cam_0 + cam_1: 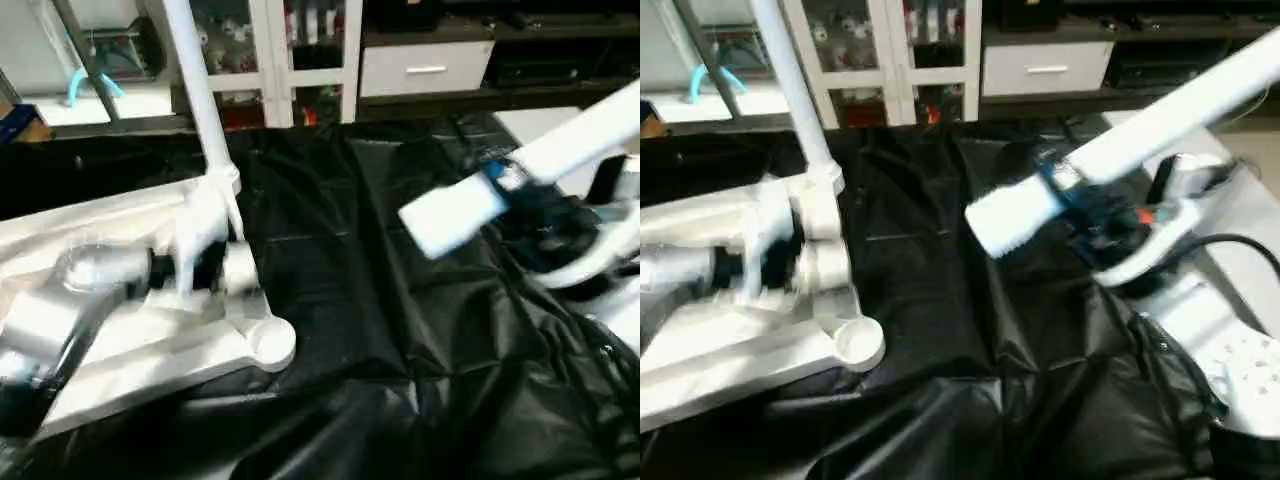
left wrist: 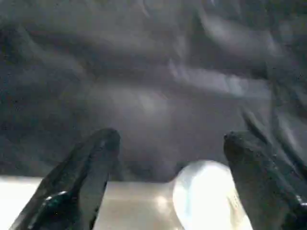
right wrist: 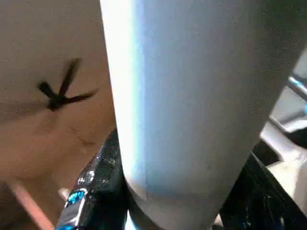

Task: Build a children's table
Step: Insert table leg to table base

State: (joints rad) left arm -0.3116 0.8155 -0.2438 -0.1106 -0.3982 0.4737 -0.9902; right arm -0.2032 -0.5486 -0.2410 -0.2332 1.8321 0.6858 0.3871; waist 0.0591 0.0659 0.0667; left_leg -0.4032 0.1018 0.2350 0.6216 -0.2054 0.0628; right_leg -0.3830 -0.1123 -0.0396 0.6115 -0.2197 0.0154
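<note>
We've got the table top (image 1: pixel 150 330) lying underside up on the black sheet (image 1: pixel 350 300), left of centre, one leg (image 1: pixel 195 80) already standing in a far corner socket. Near corner socket (image 1: pixel 272 340) is bare — that's our target, we reckon. Left gripper (image 2: pixel 168 182) hangs over the top's edge, fingers (image 2: pixel 81 177) spread wide, nothing between them. Right gripper (image 3: pixel 168 201) is clamped round a 2nd leg (image 1: pixel 1120 140), held slanted in the air well right of the top, thick end toward centre. Next: swing that end over the socket, tip it upright, push in. Left should steady the top.
</note>
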